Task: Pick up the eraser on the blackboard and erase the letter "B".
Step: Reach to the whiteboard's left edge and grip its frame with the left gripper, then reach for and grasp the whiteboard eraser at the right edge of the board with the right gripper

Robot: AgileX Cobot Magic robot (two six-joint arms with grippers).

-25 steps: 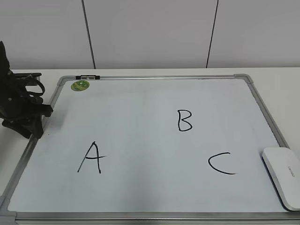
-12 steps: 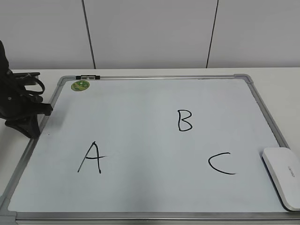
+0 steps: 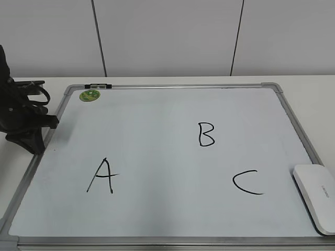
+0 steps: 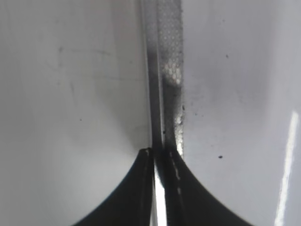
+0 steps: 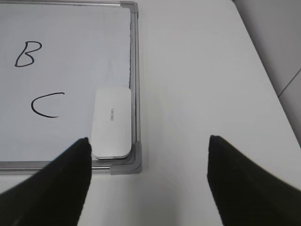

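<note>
White eraser (image 3: 316, 196) lies untouched at the near right corner of the whiteboard (image 3: 157, 86), against the frame.

Black letter "B" (image 3: 206, 134) is intact near the board's middle, with "C" (image 3: 247, 182) between it and the eraser and "A" (image 3: 101, 177) towards the near left. Right gripper (image 5: 148, 141) hangs above the table's near right corner, fingers spread wide. Left gripper (image 4: 160, 153) sits over the board's left frame edge, fingers pressed together. Green magnet (image 3: 89, 95) occupies the far left corner.
</note>
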